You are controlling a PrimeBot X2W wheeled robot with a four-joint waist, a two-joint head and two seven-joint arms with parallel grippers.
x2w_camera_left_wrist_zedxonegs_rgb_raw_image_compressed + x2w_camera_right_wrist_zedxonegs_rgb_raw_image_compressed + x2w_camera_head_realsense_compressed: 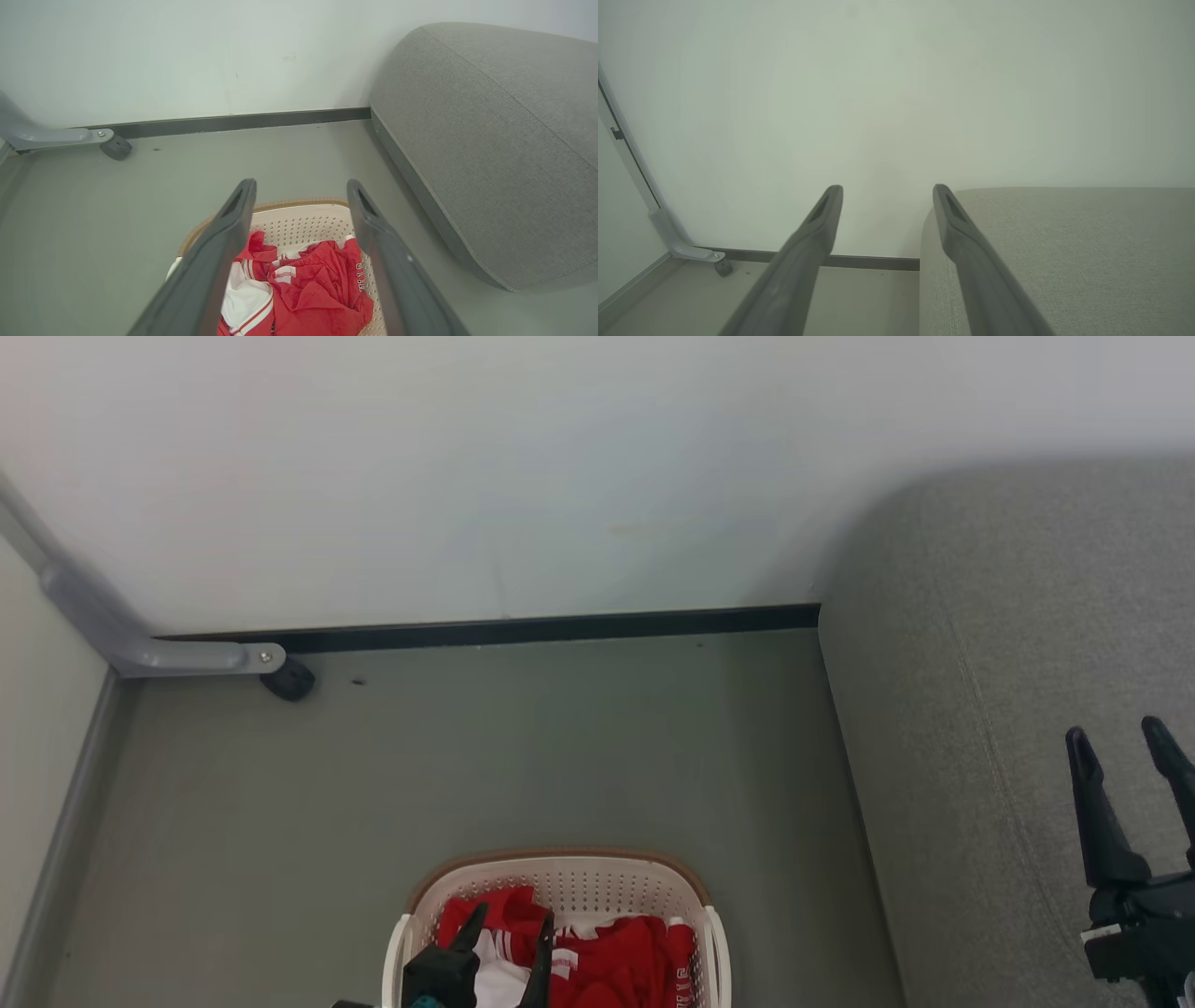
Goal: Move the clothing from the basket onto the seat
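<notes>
The cream basket point(579, 879) with a brown rim stands on the floor at the bottom centre, and red and white clothing point(616, 961) lies heaped in it. My left gripper point(509, 922) hovers open just above the clothing, with nothing between its fingers. From the left wrist, the clothing point(303, 289) and the basket point(299, 219) lie between and below the spread fingers point(233, 219) of the left gripper point(301, 189). The grey seat point(990, 709) fills the right side. My right gripper point(1118, 735) is open and empty above it. In the right wrist view the right gripper point(887, 191) points at the wall over the seat point(1064, 252) edge.
A white wall with a dark baseboard point(523, 630) closes the far side. A grey metal leg with a black caster point(288, 679) stands at the far left corner. Grey floor point(523, 756) lies between the basket and the wall, and between the basket and the seat.
</notes>
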